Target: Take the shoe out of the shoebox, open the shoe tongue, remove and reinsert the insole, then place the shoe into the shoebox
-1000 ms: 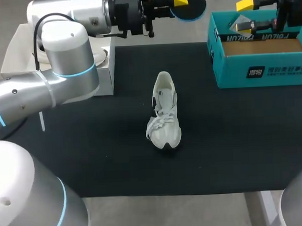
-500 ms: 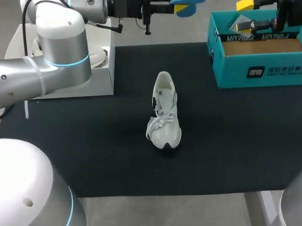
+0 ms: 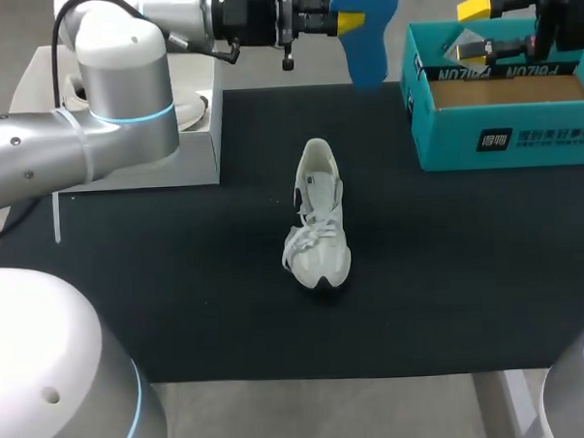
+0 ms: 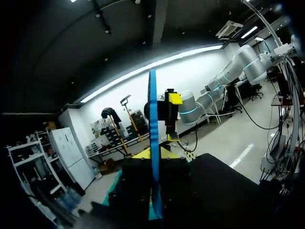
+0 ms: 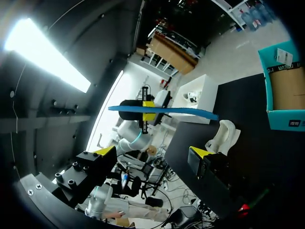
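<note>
Grip is taken by the left fingers on a blue insole, which is pinched from both sides and held in the air above the far edge of the black mat. In the left wrist view it is seen edge-on between the yellow tips. The right fingers are spread wide with nothing between them, raised above the far side of the open teal shoebox, which is set at the far right of the counter. The white shoe is stood upright near the middle of the mat, toe toward the robot, laces loose, well apart from the shoebox. A white open box is placed at the far left.
</note>
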